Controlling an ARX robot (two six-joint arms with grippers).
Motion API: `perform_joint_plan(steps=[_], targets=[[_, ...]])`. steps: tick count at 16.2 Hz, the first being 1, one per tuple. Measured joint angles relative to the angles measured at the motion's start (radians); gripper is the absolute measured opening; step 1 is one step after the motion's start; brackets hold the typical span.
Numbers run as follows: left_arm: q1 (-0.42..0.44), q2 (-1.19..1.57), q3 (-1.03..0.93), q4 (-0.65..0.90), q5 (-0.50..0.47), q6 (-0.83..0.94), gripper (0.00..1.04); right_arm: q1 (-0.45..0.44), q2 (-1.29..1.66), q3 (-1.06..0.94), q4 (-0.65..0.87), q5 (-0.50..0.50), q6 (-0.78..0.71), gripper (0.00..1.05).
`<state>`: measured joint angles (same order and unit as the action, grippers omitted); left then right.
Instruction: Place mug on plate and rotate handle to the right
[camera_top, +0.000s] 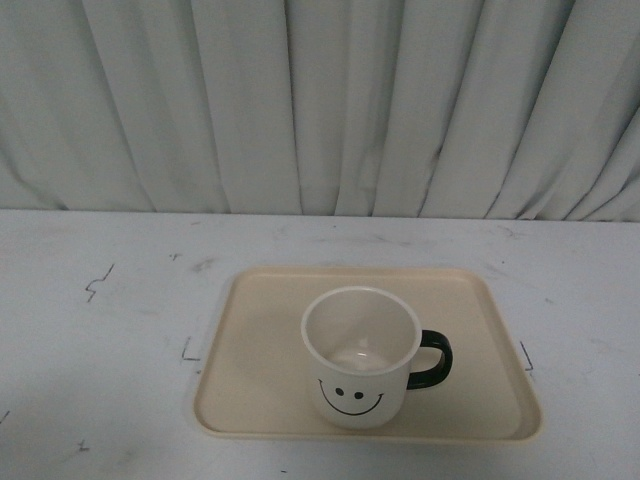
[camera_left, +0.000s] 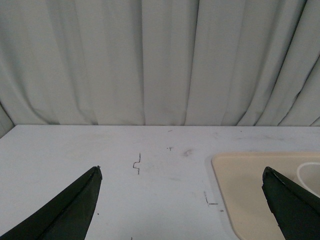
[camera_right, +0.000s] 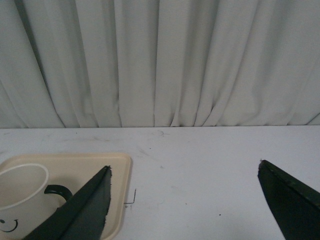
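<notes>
The mug (camera_top: 360, 355) stands upright on the plate (camera_top: 260, 350), its handle (camera_top: 436, 360) already pointing right, smiley toward the robot. Both grippers, left (camera_left: 182, 210) and right (camera_right: 185, 205), hang with fingers spread wide, empty, clear of it. I'd say the best move is none: back away without nudging the bench (camera_top: 100, 350).

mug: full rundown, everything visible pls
The mug is cream-white and glossy, possibly enamel or ceramic, with a black smiley face toward the front camera. It stands upright and looks empty on the beige plate, slightly right of centre. Its black loop handle points to the robot's right. Nothing else touches it; both pincers are open and clear of it.
</notes>
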<state>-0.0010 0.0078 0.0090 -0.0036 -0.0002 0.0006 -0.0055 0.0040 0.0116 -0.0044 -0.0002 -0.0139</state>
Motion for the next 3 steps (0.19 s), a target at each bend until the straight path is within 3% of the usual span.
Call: perform_joint_plan(steps=[1, 3], targets=[[0.000, 0.000, 0.000, 0.000, 0.000, 0.000, 0.98, 0.000, 0.000, 0.000, 0.000, 0.000, 0.001, 1.00], [0.000, 0.000, 0.000, 0.000, 0.000, 0.000, 0.98, 0.000, 0.000, 0.000, 0.000, 0.000, 0.000, 0.98]])
